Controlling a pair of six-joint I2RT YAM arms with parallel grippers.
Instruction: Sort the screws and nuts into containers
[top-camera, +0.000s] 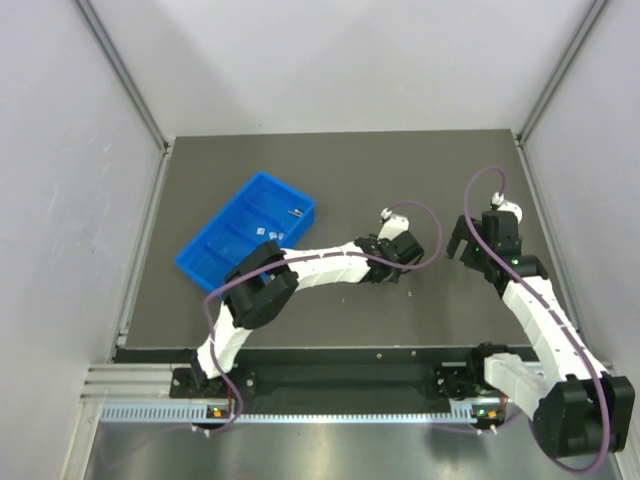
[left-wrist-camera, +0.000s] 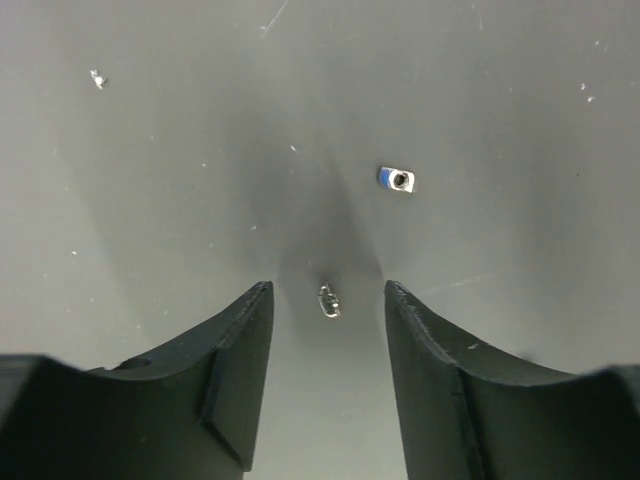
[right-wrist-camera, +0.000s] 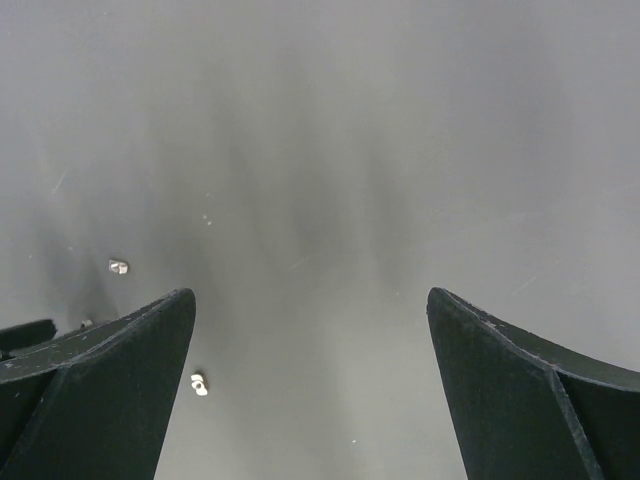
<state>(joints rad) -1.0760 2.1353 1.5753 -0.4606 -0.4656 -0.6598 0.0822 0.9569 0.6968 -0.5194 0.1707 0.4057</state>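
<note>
The blue tray (top-camera: 212, 262) lies at the table's left, with a screw (top-camera: 295, 212) and a few nuts (top-camera: 266, 231) in its compartments. My left gripper (top-camera: 398, 268) is open and low over the mat at the centre. In the left wrist view a tiny silver piece (left-wrist-camera: 328, 301) lies between the open fingertips of the gripper (left-wrist-camera: 328, 288); I cannot tell whether it is a screw or a nut. A squarish nut (left-wrist-camera: 397, 179) lies just beyond. My right gripper (top-camera: 468, 248) (right-wrist-camera: 310, 293) is open and empty above the mat. Two nuts (right-wrist-camera: 198, 384) (right-wrist-camera: 118, 266) lie to its left.
The dark mat (top-camera: 340, 170) is ringed by white walls. Another silver speck (left-wrist-camera: 97, 78) lies far left in the left wrist view. The left arm's links (top-camera: 310, 265) stretch across the mat from the tray's near end to the centre.
</note>
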